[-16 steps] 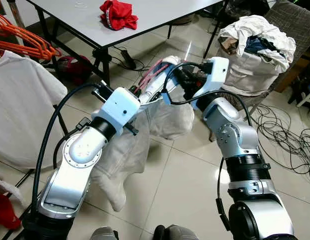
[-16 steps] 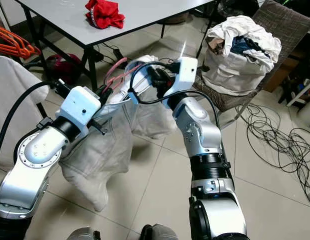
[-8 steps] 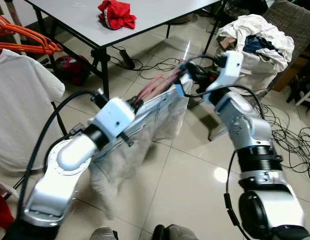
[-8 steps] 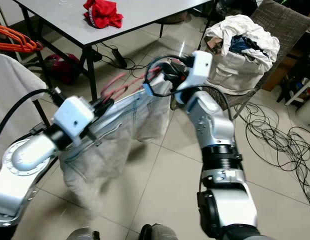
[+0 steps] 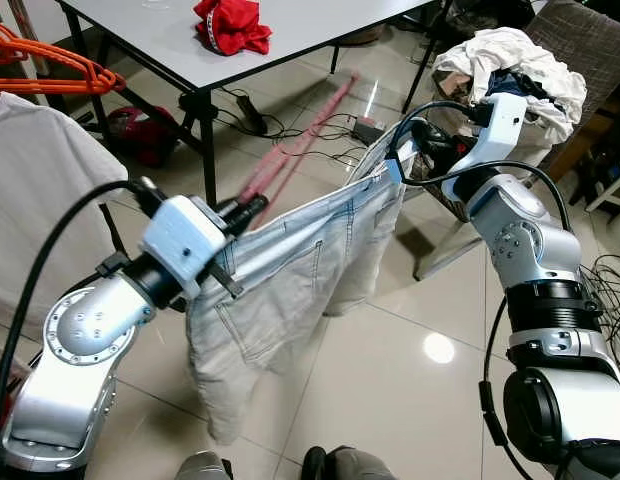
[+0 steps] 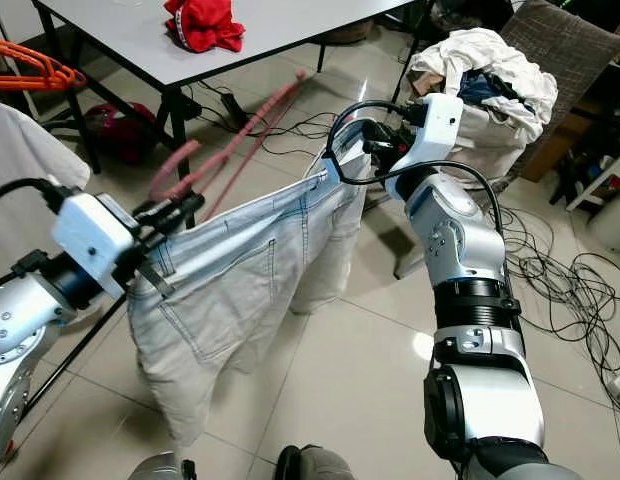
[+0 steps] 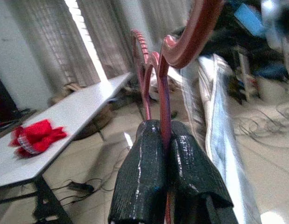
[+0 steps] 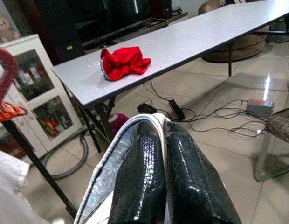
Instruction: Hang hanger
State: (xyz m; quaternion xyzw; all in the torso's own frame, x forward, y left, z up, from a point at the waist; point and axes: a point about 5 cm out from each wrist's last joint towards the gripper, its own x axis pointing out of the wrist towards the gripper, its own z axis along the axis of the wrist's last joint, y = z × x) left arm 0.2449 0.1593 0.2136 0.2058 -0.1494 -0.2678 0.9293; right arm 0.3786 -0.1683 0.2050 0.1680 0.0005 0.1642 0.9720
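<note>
Heaped with white and dark clothes: a pale laundry bag (image 5: pixel 510 130) on a chair. Clamped between left gripper (image 7: pixel 165 154) fingers: red hanger (image 7: pixel 158 70); pinched by right gripper (image 8: pixel 163 154): the jeans (image 6: pixel 240 290) waistband, stretched over bare tiled floor (image 5: pixel 390 360).

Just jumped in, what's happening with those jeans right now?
The left gripper is shut on a pink hanger, and the right gripper is shut on the waistband of the light jeans. The jeans hang stretched between both arms above the floor, near the orange hangers on the rack.
</note>
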